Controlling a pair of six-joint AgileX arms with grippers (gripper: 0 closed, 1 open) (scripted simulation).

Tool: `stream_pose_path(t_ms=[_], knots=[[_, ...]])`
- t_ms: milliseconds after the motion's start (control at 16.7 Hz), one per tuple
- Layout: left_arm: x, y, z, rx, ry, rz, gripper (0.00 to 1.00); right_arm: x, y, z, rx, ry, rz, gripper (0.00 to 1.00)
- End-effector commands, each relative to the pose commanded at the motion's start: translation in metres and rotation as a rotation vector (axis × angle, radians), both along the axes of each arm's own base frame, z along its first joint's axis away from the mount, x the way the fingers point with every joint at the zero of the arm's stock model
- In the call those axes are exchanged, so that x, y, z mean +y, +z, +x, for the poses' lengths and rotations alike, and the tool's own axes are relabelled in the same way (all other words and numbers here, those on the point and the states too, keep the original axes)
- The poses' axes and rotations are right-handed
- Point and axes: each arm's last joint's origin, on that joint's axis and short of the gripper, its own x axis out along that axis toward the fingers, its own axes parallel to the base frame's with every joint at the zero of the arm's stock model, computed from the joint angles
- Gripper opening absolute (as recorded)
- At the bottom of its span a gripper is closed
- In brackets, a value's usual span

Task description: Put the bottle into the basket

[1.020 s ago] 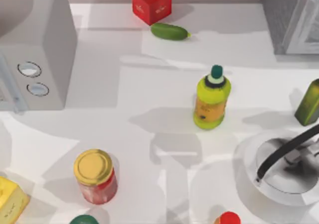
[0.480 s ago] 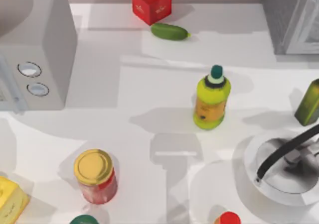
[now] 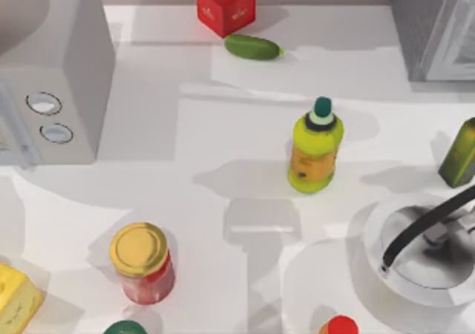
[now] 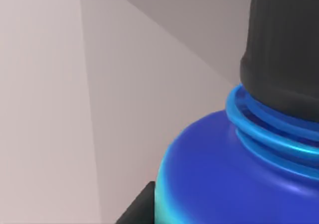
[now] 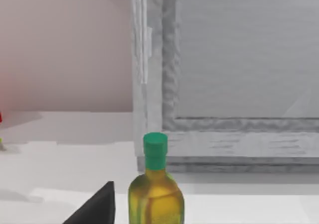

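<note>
The bottle sits right up against the left wrist camera, showing its dark blue shoulder, cyan neck rings and black screw cap. One dark finger of my left gripper presses against its side, and only a bare wall lies behind it. The basket is white and round with a black handle, and stands at the table's front right in the top view. A dark part of my right gripper shows in the right wrist view, facing an olive-green bottle.
A yellow-green bottle with a teal cap stands mid-table and the olive-green bottle at the right edge. A yellow-lidded jar is front left. A red box and a cucumber lie at the back. A microwave stands left and a grey cabinet back right.
No object on the table has moved. Only the shadows near the front of the table have shifted slightly.
</note>
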Motion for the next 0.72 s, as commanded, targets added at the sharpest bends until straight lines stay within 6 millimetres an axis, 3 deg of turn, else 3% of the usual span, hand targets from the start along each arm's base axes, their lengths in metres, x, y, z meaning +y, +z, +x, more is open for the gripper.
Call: stream_pose_path(t_ms=[360,720], knots=[[0.0,0.0,0.0,0.0,0.0,0.0,0.98,0.0,0.0,0.0,0.0,0.0,0.0,1.0],[0.0,0.0,0.0,0.0,0.0,0.0,1.0,0.0,0.0,0.0,0.0,0.0,0.0,1.0]])
